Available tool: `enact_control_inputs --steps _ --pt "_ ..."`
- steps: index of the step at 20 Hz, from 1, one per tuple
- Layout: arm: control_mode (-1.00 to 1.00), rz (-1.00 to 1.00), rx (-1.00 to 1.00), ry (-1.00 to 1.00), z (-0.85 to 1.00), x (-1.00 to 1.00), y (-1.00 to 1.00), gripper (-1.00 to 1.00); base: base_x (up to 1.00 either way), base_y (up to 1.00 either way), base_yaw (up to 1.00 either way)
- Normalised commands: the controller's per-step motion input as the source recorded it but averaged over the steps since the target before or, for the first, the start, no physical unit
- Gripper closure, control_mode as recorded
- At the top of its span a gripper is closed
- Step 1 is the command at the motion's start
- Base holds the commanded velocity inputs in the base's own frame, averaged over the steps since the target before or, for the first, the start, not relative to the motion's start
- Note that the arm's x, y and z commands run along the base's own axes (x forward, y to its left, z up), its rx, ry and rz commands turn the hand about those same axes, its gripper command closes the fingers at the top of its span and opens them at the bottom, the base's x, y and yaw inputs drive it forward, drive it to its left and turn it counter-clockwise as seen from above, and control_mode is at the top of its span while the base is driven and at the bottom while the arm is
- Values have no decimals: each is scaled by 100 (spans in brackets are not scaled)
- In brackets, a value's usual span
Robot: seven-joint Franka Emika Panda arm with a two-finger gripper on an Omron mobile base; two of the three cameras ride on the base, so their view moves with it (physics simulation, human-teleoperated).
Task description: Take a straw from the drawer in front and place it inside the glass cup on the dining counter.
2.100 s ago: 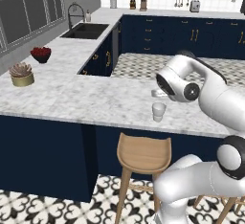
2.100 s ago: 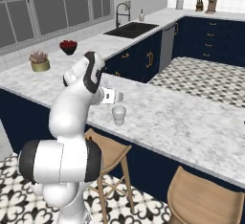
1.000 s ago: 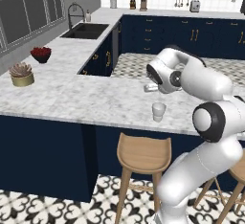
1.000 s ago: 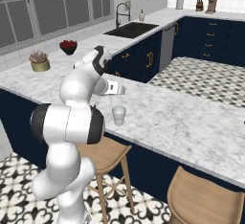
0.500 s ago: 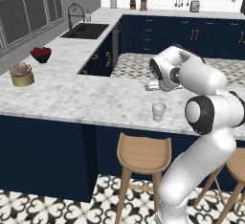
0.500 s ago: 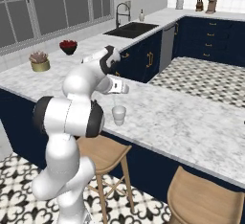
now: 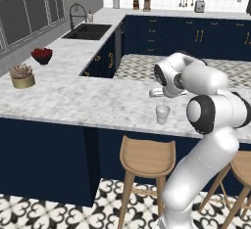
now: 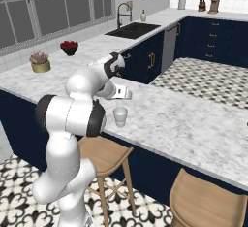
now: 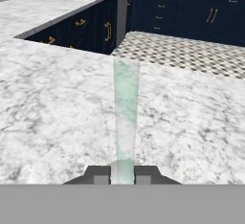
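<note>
- We hold one straw (image 9: pixel 125 117) pinched in our closed claw (image 9: pixel 122 174), running up frame centre.
- One glass cup (image 7: pixel 162 114) stands at centre frame on the marble table (image 7: pixel 73 101), just below our hand.
- Two wooden stools (image 7: pixel 147 158) stand beneath.

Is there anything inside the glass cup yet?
The glass cup looks empty. The straw is clamped in the gripper, above the dining counter.

Bright, even rendered light, soft faint shadows, no glare; slightly coarse, pixelated edges, no blur
</note>
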Motion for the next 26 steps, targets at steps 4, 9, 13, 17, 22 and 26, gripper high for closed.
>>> enact_control_inputs --steps 4,9,13,17,22,26 --pt "-100 0 0 0 -31 0 0 100 0 0 0" --pt "-100 0 0 0 -32 1 0 100 0 0 0" --pt "-100 0 0 0 -6 0 0 100 0 0 0" --pt "-100 0 1 -3 9 0 0 100 0 0 0" --pt "-100 0 3 -1 31 0 -1 100 0 0 0" --pt "-100 0 0 0 1 3 0 100 0 0 0"
